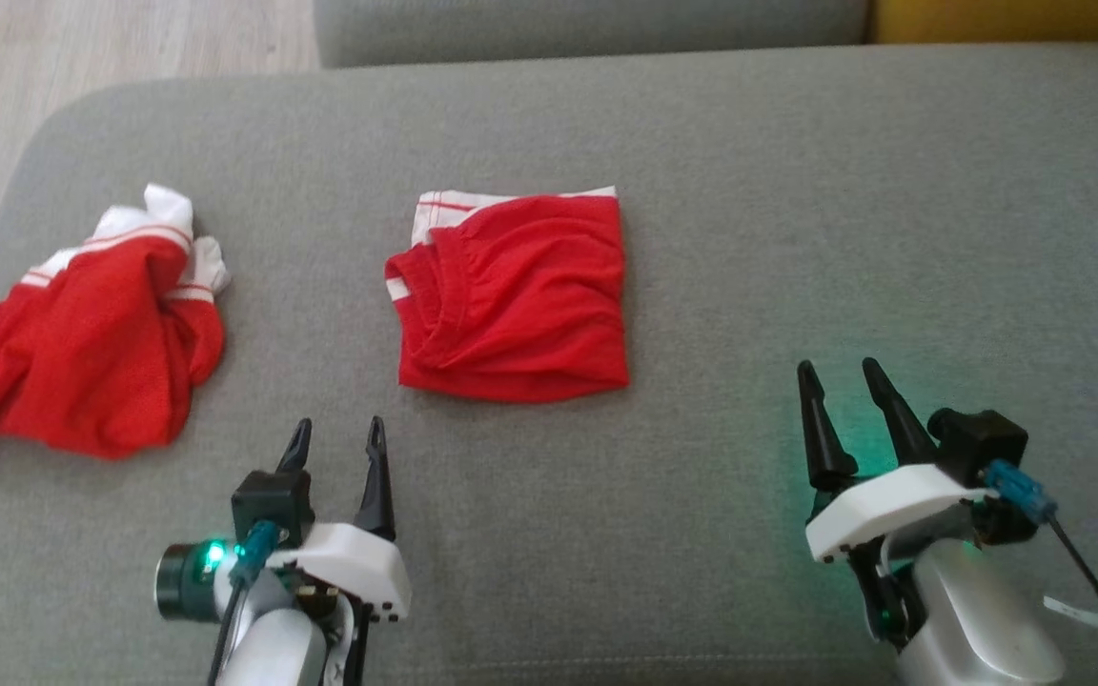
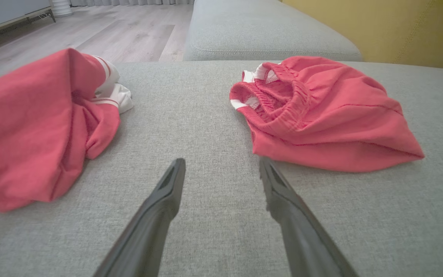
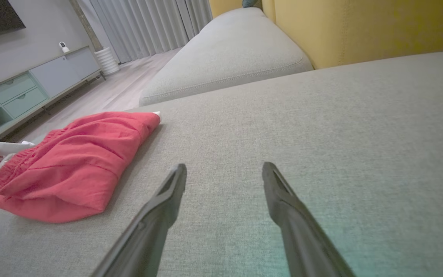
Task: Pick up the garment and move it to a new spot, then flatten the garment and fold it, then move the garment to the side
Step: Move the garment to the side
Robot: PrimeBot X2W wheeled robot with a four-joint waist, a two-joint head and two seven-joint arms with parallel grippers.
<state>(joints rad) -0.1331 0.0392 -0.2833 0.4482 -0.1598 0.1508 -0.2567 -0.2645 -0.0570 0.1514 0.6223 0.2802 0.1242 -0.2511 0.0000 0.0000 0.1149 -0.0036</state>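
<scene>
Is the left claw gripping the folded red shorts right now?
No, the left claw is open over bare sofa cushion, and the folded red shorts lie just beyond its tips.

The left gripper [image 2: 221, 163] hangs low over a grey sofa seat [image 2: 214, 231], its two dark fingers [image 2: 160, 207] spread apart above bare fabric. Just beyond the right fingertip lies a folded red garment [image 2: 329, 119], its elastic waistband and white trim turned towards the camera. To the left, well apart from it, a crumpled red garment [image 2: 29, 130] with white striped trim sits in a heap. Behind them are a second grey cushion [image 2: 267, 34], a yellow backrest [image 2: 398, 27] and pale wood floor [image 2: 121, 30].
</scene>
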